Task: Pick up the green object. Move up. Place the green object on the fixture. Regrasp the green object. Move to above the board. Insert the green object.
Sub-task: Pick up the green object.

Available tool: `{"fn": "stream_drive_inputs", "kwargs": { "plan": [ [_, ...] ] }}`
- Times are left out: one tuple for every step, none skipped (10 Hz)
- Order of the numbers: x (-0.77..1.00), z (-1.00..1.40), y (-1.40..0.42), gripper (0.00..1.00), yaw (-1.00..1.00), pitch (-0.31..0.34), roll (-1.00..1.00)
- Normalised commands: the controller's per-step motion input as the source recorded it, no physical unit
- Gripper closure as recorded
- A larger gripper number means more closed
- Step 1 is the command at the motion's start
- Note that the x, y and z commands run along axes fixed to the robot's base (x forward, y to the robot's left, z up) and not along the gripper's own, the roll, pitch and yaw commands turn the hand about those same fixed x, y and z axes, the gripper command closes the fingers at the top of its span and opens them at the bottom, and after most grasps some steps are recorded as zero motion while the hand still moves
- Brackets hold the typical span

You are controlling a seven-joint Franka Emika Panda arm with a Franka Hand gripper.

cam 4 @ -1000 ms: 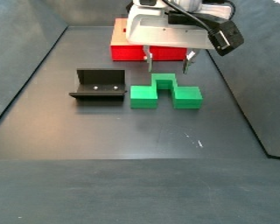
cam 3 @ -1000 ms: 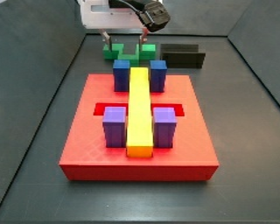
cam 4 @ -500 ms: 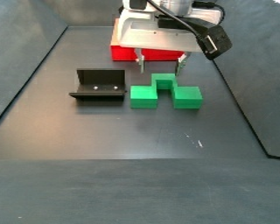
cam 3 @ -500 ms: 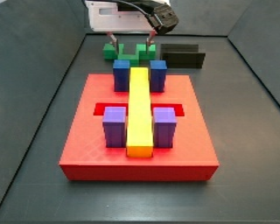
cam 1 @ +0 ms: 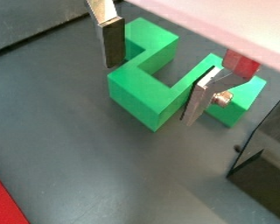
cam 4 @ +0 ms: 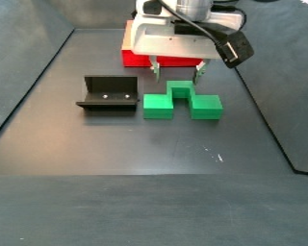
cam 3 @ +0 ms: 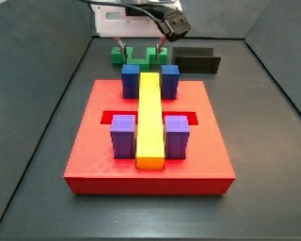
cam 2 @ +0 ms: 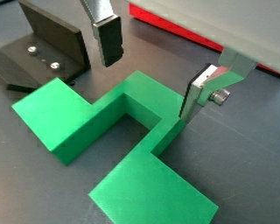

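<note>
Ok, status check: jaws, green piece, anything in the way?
Gripper open, jaws astride the green object's middle, not closed. Green object on the floor beside the fixture. Nothing in the way.

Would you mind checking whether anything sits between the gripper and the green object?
Nothing visible does. The open gripper hangs over the green object, fingers either side of its middle section, the dark fixture beside it.

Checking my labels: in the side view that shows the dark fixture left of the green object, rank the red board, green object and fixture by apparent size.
1. Green object.
2. Fixture, close to it.
3. Red board, mostly hidden behind the open gripper, so unsure.
</note>
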Motion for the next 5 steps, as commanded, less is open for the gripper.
{"fn": "stream_drive_inputs", "kwargs": {
  "plan": [
    [0.0,-0.22,0.0,0.0,0.0,0.0,0.17],
    [0.02,-0.22,0.02,0.0,0.0,0.0,0.16],
    [0.03,-0.19,0.05,0.0,0.0,0.0,0.15],
    [0.05,-0.19,0.08,0.0,0.0,0.0,0.14],
    [0.0,-0.2,0.03,0.0,0.0,0.0,0.17]
  ]
}}
